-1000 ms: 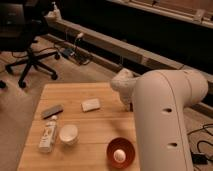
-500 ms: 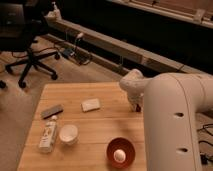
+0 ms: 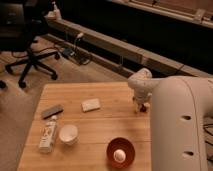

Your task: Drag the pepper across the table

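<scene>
The pepper [image 3: 143, 108] shows as a small dark red spot on the light wooden table [image 3: 107, 120], close to its right edge. My gripper [image 3: 139, 102] hangs from the white wrist right over it, low at the tabletop. The gripper's body covers most of the pepper. My large white arm [image 3: 180, 125] fills the right side of the view and hides the table's right edge.
A black oblong bar [image 3: 52, 111], a white flat packet [image 3: 90, 104], a white bottle lying down [image 3: 48, 134], a small white cup [image 3: 68, 134] and an orange-red bowl [image 3: 121, 152] holding a pale round object are on the table. An office chair [image 3: 25, 45] stands far left.
My wrist and gripper have moved to the right and a little nearer, closer to the table's right edge. The other objects have not moved.
</scene>
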Robot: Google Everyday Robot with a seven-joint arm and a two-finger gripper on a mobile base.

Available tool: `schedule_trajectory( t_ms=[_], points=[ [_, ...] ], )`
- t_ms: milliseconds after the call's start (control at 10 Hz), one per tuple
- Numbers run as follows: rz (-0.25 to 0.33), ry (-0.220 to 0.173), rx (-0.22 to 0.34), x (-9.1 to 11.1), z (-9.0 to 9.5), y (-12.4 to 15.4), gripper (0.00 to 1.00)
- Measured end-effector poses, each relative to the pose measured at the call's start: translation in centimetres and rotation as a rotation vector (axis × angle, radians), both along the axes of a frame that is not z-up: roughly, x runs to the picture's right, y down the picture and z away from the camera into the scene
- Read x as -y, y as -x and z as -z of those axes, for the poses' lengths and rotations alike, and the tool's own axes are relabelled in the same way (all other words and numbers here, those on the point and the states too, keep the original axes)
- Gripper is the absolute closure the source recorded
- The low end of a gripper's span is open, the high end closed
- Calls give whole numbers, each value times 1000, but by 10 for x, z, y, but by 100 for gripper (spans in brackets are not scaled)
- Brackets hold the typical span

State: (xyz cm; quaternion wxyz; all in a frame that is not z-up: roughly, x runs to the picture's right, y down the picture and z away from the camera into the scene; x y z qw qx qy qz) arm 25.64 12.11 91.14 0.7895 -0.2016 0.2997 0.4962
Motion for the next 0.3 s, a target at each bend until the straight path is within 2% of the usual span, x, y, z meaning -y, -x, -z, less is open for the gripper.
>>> schedule_trajectory(
  t_ms=[300],
  points=[
    [2,1,1,0,0,2,28]
  ],
)
